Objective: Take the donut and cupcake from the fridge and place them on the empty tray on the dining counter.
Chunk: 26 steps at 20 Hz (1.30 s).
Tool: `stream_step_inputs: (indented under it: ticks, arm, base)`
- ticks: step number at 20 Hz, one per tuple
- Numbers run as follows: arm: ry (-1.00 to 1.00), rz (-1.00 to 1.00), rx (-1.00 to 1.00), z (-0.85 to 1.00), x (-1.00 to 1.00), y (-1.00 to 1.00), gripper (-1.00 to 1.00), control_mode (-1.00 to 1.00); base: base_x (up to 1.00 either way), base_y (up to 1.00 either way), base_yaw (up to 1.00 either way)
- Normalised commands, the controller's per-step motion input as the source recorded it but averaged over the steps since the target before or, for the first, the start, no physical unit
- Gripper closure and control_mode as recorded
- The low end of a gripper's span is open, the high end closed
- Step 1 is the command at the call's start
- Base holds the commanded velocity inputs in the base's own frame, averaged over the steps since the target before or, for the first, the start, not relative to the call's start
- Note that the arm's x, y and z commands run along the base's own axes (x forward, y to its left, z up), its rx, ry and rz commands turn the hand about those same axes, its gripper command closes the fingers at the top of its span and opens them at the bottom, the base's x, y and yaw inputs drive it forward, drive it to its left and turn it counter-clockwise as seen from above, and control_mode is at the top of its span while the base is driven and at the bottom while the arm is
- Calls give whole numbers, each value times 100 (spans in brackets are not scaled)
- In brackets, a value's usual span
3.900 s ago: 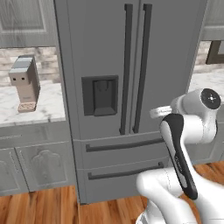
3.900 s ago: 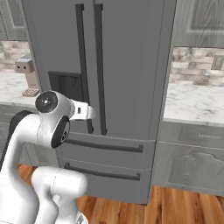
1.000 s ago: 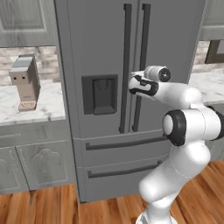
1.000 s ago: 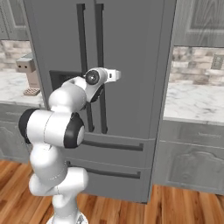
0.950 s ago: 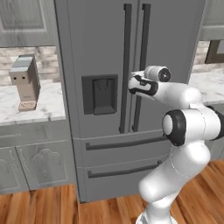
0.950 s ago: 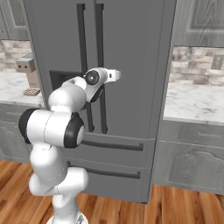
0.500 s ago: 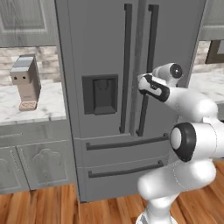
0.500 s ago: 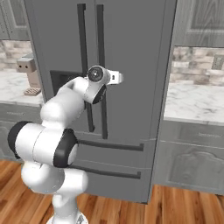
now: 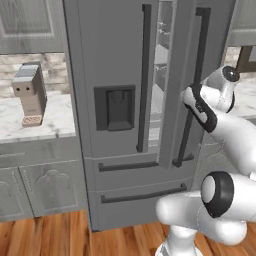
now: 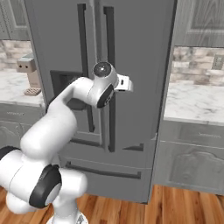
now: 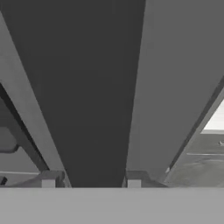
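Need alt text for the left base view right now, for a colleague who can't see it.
The white arm's gripper is shut on the right door handle of the grey fridge, and that door stands ajar, with shelves showing through the gap. A small coffee machine sits on the marble counter at left.

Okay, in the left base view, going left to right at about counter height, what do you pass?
Grey box-shaped appliance on the wall counter → dark dispenser panel → left door handle → narrow opening between the fridge doors → right door handle → robot's gripper.
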Motion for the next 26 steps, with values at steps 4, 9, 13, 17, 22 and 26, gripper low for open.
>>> stream_step_inputs:
  ticks: [4,9,13,17,22,26]
  arm:
    - [0,0,0,0,-100,-100,100,-100]
    - [0,0,0,0,-98,-100,100,-100]
    - [-1,-1,0,0,-90,-88,-100,-100]
    - [0,-12,0,11,-90,-57,-100,-100]
    - [4,-8,-4,41,-94,10,-100,-100]
    - [4,0,-20,31,-87,82,-100,-100]
  base:
    - [0,0,0]
    - [0,0,0]
    - [0,0,0]
    - [0,0,0]
    - [0,0,0]
    - [0,0,0]
